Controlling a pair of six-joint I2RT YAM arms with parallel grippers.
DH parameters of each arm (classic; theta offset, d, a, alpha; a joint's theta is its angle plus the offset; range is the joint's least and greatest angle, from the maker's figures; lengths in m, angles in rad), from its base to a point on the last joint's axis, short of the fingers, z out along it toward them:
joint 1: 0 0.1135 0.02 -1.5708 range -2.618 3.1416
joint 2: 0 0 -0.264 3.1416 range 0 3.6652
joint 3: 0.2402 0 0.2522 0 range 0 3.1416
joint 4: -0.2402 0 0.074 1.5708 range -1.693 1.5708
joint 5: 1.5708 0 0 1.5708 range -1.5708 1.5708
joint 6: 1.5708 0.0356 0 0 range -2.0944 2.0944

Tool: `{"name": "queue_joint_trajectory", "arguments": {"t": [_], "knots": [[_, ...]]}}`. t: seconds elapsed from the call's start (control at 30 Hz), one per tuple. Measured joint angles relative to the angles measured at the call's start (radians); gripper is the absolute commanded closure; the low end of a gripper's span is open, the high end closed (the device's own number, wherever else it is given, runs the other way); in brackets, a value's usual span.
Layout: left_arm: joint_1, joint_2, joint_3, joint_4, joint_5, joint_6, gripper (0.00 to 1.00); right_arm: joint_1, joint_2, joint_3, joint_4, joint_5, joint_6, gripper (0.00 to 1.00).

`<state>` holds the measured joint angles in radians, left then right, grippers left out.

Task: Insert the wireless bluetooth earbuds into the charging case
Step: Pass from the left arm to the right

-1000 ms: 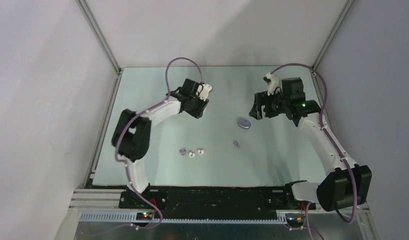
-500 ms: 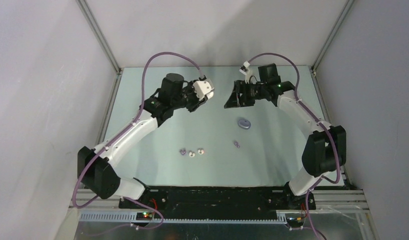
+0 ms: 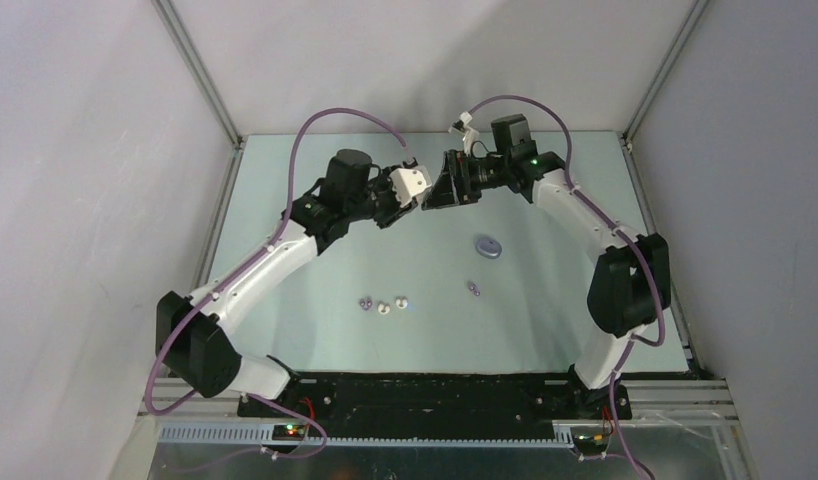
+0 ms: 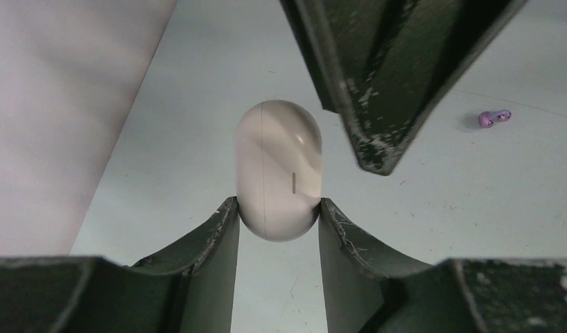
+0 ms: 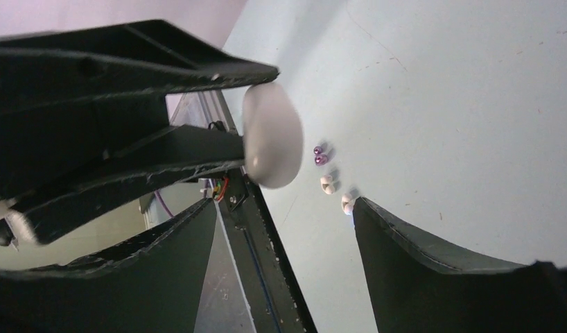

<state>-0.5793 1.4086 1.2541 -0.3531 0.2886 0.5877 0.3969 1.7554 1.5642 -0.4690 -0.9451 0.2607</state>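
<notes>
My left gripper (image 3: 403,192) is shut on a closed white charging case (image 3: 413,182), held in the air over the far middle of the table. In the left wrist view the case (image 4: 278,166) sits between the two fingertips. My right gripper (image 3: 437,190) is open and empty, facing the case from the right, its jaws close around it but apart from it; the right wrist view shows the case (image 5: 272,135) ahead. On the table lie a purple earbud (image 3: 365,302), two white earbuds (image 3: 383,308) (image 3: 401,301) and another purple earbud (image 3: 473,288).
A closed purple charging case (image 3: 488,246) lies on the table right of centre, below the grippers. The green table (image 3: 545,300) is walled by white panels on the left, back and right. The arm bases stand at the near edge.
The right gripper has moved left toward the left gripper, until its open jaws are at the white case. The left arm rose and extended, then held the case nearly still.
</notes>
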Motion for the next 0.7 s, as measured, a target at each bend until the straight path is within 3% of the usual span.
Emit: {"name": "queue_joint_trajectory", "arguments": {"t": [0.37,0.7], "knots": [[-0.001,0.000,-0.031,0.008,0.011,-0.001,0.74,0.003,0.084,0.068,0.048,-0.006,0.051,0.48],[-0.002,0.000,-0.031,0.037,0.010,-0.001,0.75,0.005,0.109,0.105,0.078,-0.040,0.071,0.52]]}}
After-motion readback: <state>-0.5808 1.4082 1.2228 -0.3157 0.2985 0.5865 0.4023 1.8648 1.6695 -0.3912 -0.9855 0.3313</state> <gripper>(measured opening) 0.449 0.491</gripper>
